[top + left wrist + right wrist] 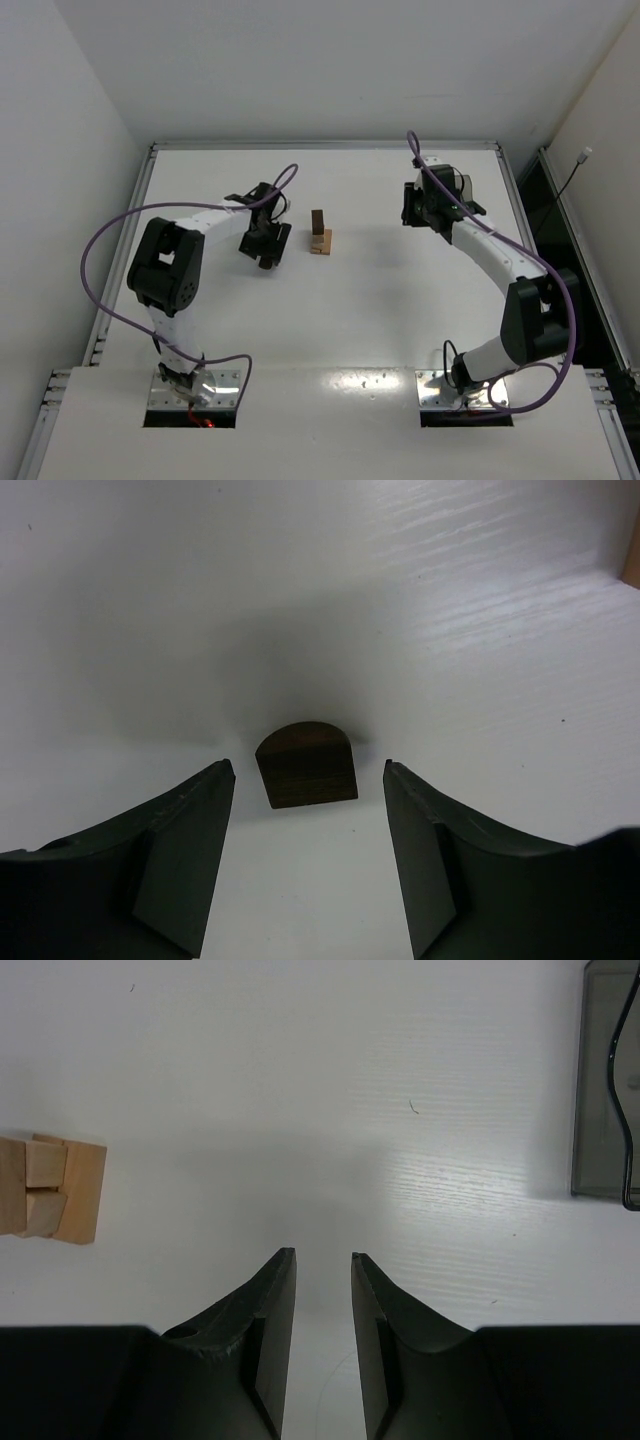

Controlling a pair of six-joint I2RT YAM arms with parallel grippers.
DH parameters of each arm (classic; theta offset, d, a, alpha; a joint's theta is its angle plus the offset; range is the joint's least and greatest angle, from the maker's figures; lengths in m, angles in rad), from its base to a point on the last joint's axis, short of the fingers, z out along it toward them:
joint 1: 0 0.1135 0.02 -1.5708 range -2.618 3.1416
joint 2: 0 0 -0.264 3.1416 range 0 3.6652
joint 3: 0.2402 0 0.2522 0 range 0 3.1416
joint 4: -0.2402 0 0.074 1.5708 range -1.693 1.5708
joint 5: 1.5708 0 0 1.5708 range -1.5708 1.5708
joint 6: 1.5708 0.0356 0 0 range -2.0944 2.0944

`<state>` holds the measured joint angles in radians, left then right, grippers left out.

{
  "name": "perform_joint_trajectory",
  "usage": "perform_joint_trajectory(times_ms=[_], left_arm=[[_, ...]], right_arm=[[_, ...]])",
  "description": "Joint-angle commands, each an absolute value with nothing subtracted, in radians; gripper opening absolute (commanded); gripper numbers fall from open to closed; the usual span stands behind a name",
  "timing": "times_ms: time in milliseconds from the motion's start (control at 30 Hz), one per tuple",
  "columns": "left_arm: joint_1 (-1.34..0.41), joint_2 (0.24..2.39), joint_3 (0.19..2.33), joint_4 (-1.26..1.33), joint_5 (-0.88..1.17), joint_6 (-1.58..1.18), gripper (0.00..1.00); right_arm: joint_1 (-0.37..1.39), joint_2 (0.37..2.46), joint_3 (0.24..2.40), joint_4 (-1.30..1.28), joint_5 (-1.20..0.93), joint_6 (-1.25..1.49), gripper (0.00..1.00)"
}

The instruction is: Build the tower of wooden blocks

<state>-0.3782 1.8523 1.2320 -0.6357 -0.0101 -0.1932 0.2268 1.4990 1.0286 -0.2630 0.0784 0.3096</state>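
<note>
Your left gripper (308, 768) has its jaws released. They stand apart on either side of a dark brown wooden block with a rounded top (306, 766), with a clear gap of white table (380, 300) between each finger and the block. The block sits on the table between the fingertips, touching neither.

Your right gripper (323, 1256) has its jaws drawn close, with a narrow slit left between them. Nothing sits in that slit, only bare table beneath, so it grasps nothing.

From above, the wood block tower (320, 236) stands near the middle of the table, a little toward the far side. It is just right of your left gripper (268, 243) and well left of your right gripper (414, 206). It shows light tan pieces laid flat at the base and one dark brown piece lying across the top of them. In the right wrist view, the tan base pieces (52, 1190) lie at the left edge, apart from the fingers.

A dark translucent plastic bin (462, 188) sits at the far right of the table, close beside your right gripper.
</note>
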Motion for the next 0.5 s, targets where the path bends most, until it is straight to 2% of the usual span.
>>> perform_joint_trajectory(times_ms=[0,467], left_arm=[[-0.385,1.868,1.281,-0.621,-0.018,-0.216,0.58],[-0.385,1.907,1.299,-0.621,-0.018,-0.225,0.49]], right_arm=[[0.219,1.489,1.058,-0.222,0.077,0.299,0.26],[0.210,1.537,1.097,-0.222,0.086,0.299,0.26]])
